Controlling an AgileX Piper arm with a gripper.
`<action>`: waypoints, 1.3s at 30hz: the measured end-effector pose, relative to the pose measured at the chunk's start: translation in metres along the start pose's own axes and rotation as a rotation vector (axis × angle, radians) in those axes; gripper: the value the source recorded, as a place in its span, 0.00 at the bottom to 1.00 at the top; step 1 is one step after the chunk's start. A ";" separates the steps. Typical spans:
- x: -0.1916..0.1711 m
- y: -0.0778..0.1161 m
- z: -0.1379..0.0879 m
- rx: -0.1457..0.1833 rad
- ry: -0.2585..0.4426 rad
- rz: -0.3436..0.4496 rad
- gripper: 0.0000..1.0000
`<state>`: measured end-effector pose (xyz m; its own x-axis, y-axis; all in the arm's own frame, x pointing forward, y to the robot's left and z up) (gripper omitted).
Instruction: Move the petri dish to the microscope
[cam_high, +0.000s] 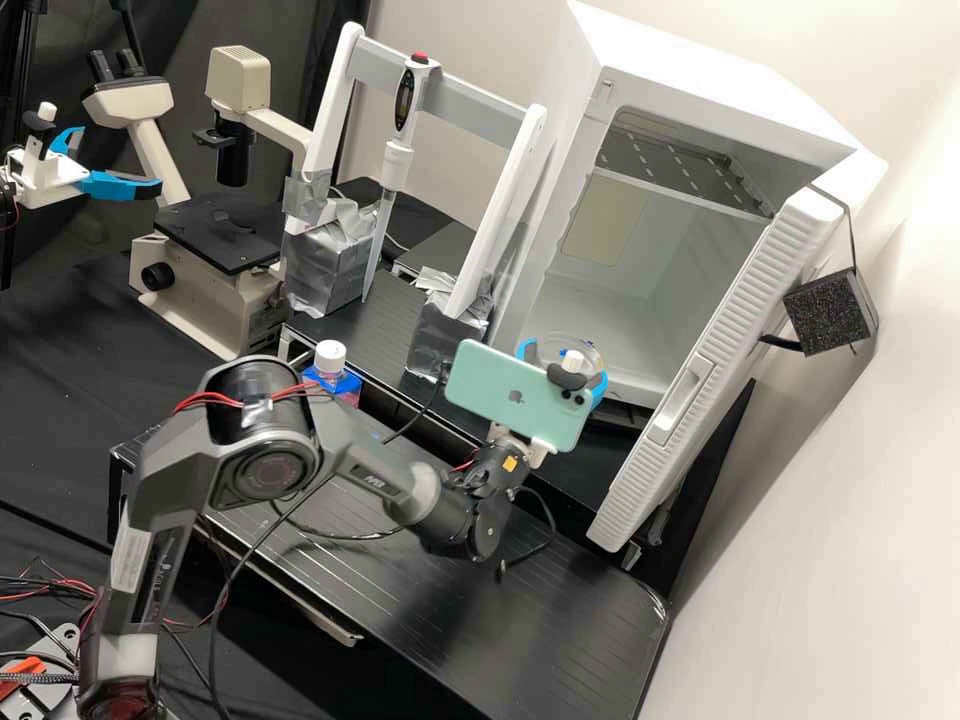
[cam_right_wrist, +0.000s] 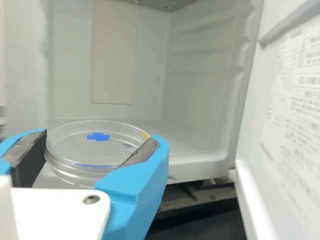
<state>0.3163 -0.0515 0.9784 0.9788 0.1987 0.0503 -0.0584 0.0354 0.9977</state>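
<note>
Petri dish (cam_right_wrist: 75, 152) in tool (cam_high: 563, 362), at cabinet (cam_high: 720, 85) mouth; pipette stand (cam_high: 470, 98) between microscope (cam_high: 195, 295) and cabinet.

one petri dish (cam_right_wrist: 92, 152), one microscope (cam_high: 218, 235), one bottle (cam_high: 332, 382), one phone (cam_high: 512, 398), one pipette (cam_high: 397, 162)

Arm up, elbow (cam_high: 262, 470) bent and high. Upper arm (cam_high: 155, 560) climbs from lower left in high view; dark grey forearm (cam_high: 375, 468) slopes down and right to the wrist (cam_high: 470, 525). Wrist bent, claw (cam_high: 563, 362) angled away from the forearm, pointing up and slightly right in high view. Wrist view: claw (cam_right_wrist: 99, 149) clamped on its load, both blue fingers (cam_right_wrist: 142, 185) side by side, well apart, dark pads (cam_right_wrist: 143, 153) facing inward.
</note>
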 end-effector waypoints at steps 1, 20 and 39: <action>-0.005 -0.001 -0.004 -0.002 0.005 -0.001 0.00; -0.094 -0.067 -0.132 -0.077 0.202 -0.122 0.00; -0.106 -0.136 -0.255 -0.017 0.735 -0.391 0.00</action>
<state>0.1704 0.1720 0.8253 0.5519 0.7575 -0.3488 0.2506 0.2483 0.9357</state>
